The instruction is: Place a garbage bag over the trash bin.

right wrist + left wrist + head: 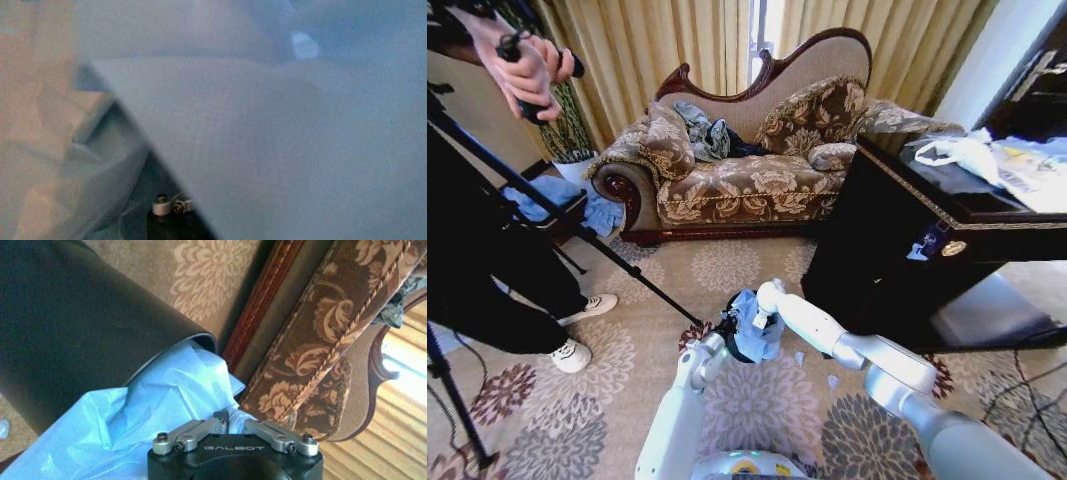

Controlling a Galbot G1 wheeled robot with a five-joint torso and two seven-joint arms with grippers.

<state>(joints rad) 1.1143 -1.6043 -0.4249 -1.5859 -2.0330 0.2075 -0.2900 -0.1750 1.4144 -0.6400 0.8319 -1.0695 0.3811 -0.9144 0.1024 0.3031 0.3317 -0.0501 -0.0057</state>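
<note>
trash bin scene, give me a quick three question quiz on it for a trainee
1. True or false: the garbage bag is already partly inside the trash bin.
2. Multiple choice: what stands on the carpet directly behind the bin in the head view? A) a floral sofa B) a fridge C) a bicycle
3. Fill in: the left hand sits at the bin's ____, against the bag's plastic.

Key
1. True: in the left wrist view, pale blue plastic spills out of the bin's mouth.
2. A: the sofa.
3. Rim. The right hand is down among the bag's folds.
</note>
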